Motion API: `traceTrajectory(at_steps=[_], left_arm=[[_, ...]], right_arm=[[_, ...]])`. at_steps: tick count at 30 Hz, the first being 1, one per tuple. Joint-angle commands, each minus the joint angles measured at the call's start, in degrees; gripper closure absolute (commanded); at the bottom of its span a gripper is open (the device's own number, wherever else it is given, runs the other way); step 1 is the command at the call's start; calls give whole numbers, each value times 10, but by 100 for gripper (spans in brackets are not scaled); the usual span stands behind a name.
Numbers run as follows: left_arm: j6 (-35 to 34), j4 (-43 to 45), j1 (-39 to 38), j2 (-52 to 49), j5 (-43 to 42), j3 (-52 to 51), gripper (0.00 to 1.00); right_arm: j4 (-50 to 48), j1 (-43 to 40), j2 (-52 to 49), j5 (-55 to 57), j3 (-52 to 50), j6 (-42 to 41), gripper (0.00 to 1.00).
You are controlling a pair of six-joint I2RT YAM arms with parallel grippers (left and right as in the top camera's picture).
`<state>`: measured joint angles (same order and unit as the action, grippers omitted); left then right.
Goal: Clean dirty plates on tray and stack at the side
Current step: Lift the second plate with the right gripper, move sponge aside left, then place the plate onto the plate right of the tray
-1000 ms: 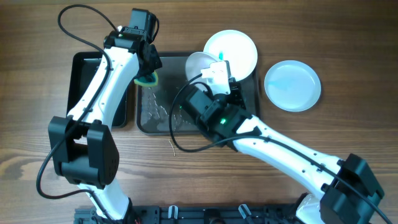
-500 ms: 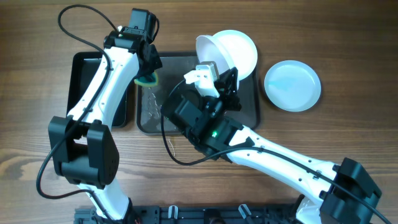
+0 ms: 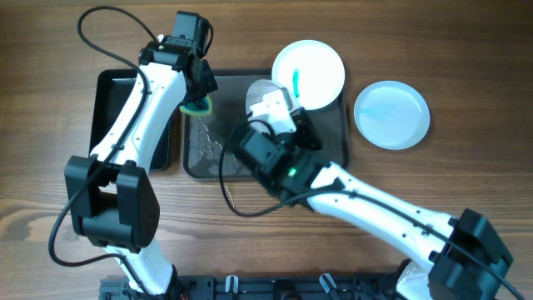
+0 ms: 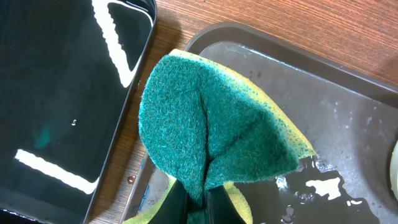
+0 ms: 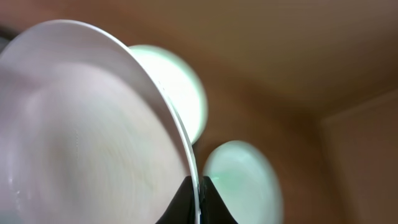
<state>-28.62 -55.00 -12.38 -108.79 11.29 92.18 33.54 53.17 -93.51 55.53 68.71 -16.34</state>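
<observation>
My left gripper (image 3: 197, 93) is shut on a green and yellow sponge (image 3: 199, 107) over the upper left corner of the wet grey tray (image 3: 333, 142). In the left wrist view the folded sponge (image 4: 211, 124) is pinched between the jaws (image 4: 202, 202). My right gripper (image 3: 268, 97) is shut on the rim of a white plate (image 3: 256, 86) held tilted over the tray's top. The right wrist view shows that plate (image 5: 93, 130) on edge between the jaws (image 5: 198, 190). A white plate with a green smear (image 3: 310, 73) lies at the tray's top right.
A clean white plate (image 3: 391, 114) lies on the wooden table right of the tray. A black tray (image 3: 112, 92) sits left of the grey one, under my left arm. Water pools on the grey tray (image 4: 348, 118) near the sponge.
My right gripper swung the held plate up over the smeared plate, then back down and left over the tray. The left arm and sponge have not moved.
</observation>
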Motion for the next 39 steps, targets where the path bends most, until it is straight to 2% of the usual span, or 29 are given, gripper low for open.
traceTrajectory(at_steps=[1,5,10,14,19,26,32,39], left_arm=[[-1,3,-1,-1,1,-5,96],[-1,3,-1,-1,1,-5,96],[-1,4,-1,-1,1,-5,96],[-1,8,-1,-1,1,-5,96],[-1,8,-1,-1,1,-5,96],[-1,13,-1,-1,1,-5,96],[-1,16,-2,-1,1,-5,96],[-1,16,-2,-1,1,-5,96]], right_arm=[[3,-59,15,-254,2,-81,96],[-3,-142,34,-443,2,-81,96],[5,-293,73,-650,2,-81,96],[28,-410,85,-731,2,-100,96],[91,-549,85,-711,2,-111,96],[156,-680,66,-561,2,-128,96],[141,-709,29,-500,-18,-128,96],[102,-702,-50,-536,-21,-113,95]])
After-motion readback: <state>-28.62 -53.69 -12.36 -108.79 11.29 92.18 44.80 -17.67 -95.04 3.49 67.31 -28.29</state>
